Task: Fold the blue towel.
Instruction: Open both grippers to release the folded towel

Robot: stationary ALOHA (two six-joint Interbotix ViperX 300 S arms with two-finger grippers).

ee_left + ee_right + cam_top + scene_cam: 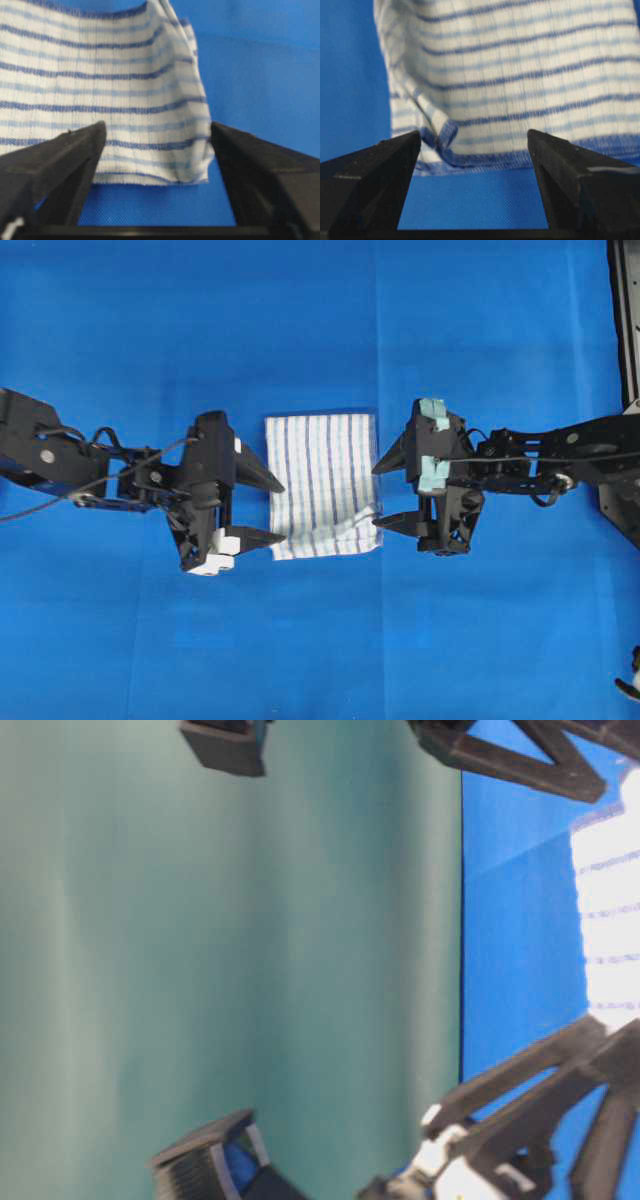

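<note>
The blue towel (pixel 322 485) lies folded into a compact rectangle on the blue tabletop (pixel 320 320), between the two arms (white weave, thin blue stripes, one corner rumpled). The left pincer (pixel 276 510) and right pincer (pixel 378 496) both stand spread at its edges, holding nothing.

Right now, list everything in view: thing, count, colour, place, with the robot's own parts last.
blue towel: one, white with dark-blue and light-blue stripes, lying at the centre of the sheet between the two hands.
background sheet: one, solid blue, covering the whole work surface.
backdrop: one, teal, in the table-level view.
frame: one, black, at the right edge.
left hand: one, black, open, at the towel's left edge.
right hand: one, black, open, at the towel's right edge.
</note>
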